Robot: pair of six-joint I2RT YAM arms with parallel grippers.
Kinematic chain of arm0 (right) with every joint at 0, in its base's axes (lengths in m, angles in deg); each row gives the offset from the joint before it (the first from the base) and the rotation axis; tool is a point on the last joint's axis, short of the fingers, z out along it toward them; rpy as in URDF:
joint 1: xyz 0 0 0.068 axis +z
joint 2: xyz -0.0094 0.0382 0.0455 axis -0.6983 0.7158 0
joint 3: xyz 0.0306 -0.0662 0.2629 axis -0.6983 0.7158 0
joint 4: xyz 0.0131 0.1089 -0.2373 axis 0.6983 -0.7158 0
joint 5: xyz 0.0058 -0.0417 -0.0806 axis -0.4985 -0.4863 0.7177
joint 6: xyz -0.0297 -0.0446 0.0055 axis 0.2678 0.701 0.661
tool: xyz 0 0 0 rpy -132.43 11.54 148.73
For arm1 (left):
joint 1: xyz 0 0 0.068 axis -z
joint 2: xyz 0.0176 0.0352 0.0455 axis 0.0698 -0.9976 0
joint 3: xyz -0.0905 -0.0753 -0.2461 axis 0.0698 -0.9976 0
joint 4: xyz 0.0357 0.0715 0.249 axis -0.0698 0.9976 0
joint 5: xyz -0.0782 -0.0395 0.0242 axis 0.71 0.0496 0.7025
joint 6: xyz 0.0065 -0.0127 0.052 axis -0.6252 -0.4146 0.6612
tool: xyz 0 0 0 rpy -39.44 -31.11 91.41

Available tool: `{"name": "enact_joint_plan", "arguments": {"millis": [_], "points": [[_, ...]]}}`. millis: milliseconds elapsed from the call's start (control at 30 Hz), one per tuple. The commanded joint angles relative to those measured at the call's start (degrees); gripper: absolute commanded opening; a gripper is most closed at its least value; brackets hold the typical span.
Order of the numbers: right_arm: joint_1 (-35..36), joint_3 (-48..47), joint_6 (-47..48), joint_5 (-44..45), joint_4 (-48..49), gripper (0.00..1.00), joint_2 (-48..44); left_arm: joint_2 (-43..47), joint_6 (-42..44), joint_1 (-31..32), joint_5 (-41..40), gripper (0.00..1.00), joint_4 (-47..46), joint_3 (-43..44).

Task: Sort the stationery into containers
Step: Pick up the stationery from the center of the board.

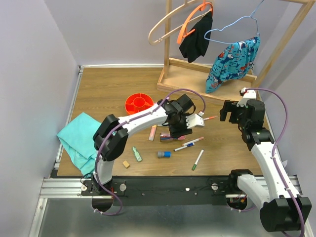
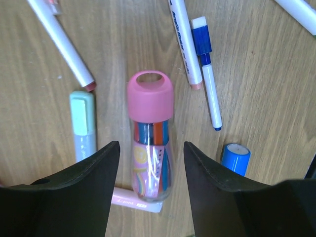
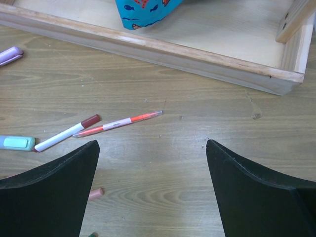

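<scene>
The left gripper (image 2: 150, 148) hangs with jaws apart astride the pink-capped clear plastic tube (image 2: 150, 123), which lies flat at mid-table. This looks like the pickup step. Next it should lower, close on the tube, and carry it far-left to the round orange plastic organiser (image 1: 138, 102). The right gripper (image 3: 152, 142) is spread wide and empty.

pink highlighter (image 2: 126, 198): partly hidden by a black finger and the tube (image 2: 150, 148)
green highlighter (image 2: 83, 123): lower end behind a black finger (image 2: 74, 197)
corner marker (image 2: 301, 12): cut off by frame edge
lilac highlighter (image 3: 10, 54): cut off at left edge
</scene>
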Motion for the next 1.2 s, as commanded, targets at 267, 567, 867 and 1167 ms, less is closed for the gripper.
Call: {"name": "enact_joint_plan", "arguments": {"millis": [267,567,867,1167], "points": [[-0.4,1.0,-1.1,0.8,-0.5,0.97,-1.0,-7.5,-3.2,1.0,-0.7,0.64,0.9,3.4],[-0.4,0.9,-1.3,0.7,-0.6,0.97,-1.4,-10.2,-4.2,1.5,-1.0,0.61,0.1,3.7],[-0.4,1.0,-1.5,0.7,-0.4,0.97,-1.2,-10.1,-4.4,1.6,-1.0,0.58,-1.2,0.9],[-0.4,0.5,-1.3,0.7,-0.6,0.96,-0.3,-9.2,-4.9,1.5,-1.3,0.55,-4.6,-2.9]]}}
